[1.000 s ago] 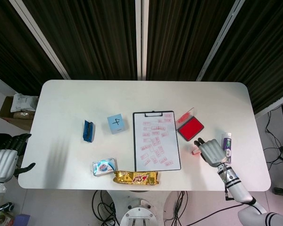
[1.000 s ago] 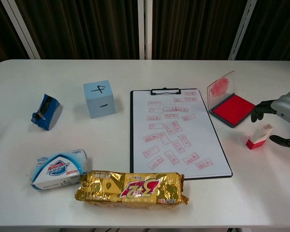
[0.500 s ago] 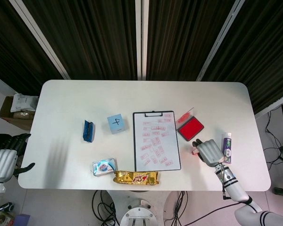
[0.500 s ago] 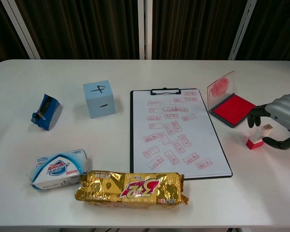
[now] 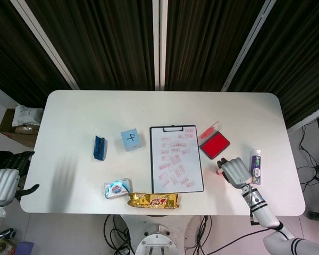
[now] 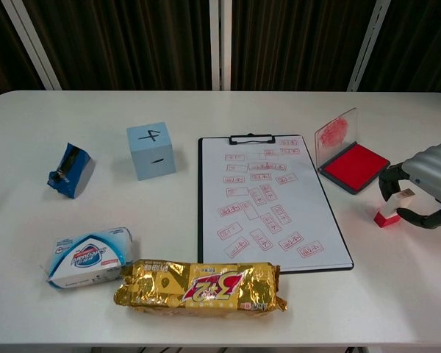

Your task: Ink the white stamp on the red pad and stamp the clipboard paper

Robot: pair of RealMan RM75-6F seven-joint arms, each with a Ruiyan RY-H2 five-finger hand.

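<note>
The white stamp (image 6: pixel 392 208) with its red base stands on the table right of the clipboard; in the head view only its pink edge (image 5: pixel 219 171) shows. My right hand (image 6: pixel 428 185) (image 5: pixel 234 171) arches over it, with a finger and the thumb touching its sides. The red pad (image 6: pixel 354 165) (image 5: pixel 215 144) lies open just behind, its clear lid raised. The clipboard paper (image 6: pixel 267 200) (image 5: pixel 175 158) carries several red stamp marks. My left hand (image 5: pixel 5 181) hangs off the table's left edge, holding nothing.
A blue cube (image 6: pixel 151 150), a small blue packet (image 6: pixel 70 170), a soap pack (image 6: pixel 88 257) and a gold snack bag (image 6: pixel 201 286) lie left of and in front of the clipboard. A tube (image 5: pixel 255 166) lies just right of my right hand.
My right hand moved left over the stamp, and its fingers came in around it. The stamp stands where it did. My left hand has not moved.
</note>
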